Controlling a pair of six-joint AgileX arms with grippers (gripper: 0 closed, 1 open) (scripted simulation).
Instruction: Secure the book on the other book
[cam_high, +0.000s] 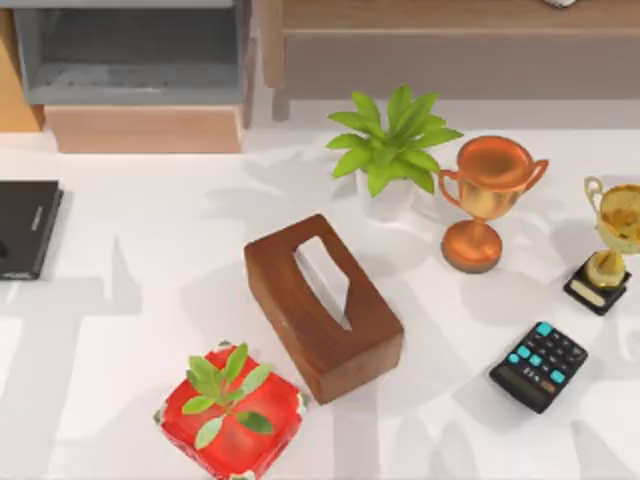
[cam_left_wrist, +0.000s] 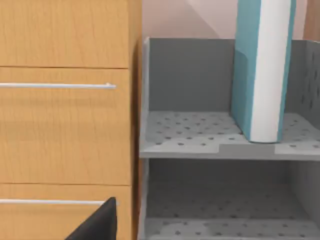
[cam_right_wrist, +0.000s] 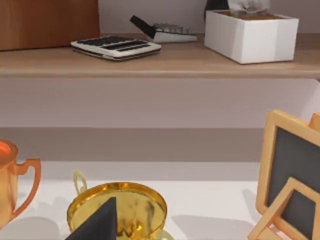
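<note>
— Left pincer (cam_left_wrist: 95, 222): only a dark tip visible, opening impossible to tell, facing the grey shelf rack (cam_left_wrist: 180, 137). Holding anything?

— Nothing visible. Teal book (cam_left_wrist: 262, 70) upright on the rack; black book (cam_high: 25, 228) flat at table's left edge. Stacking not begun. Lettering unreadable.

You get the top view straight down on the white bench (cam_high: 150, 300). Your left wrist camera faces level and close at the wooden drawers (cam_left_wrist: 65, 125) and grey shelf rack (cam_left_wrist: 210, 145), which the top view cuts at its upper left. Your right wrist camera looks level over the gold trophy (cam_right_wrist: 120, 205) toward a wall shelf (cam_right_wrist: 160, 62); both trophies also sit in the top view's right.
</note>
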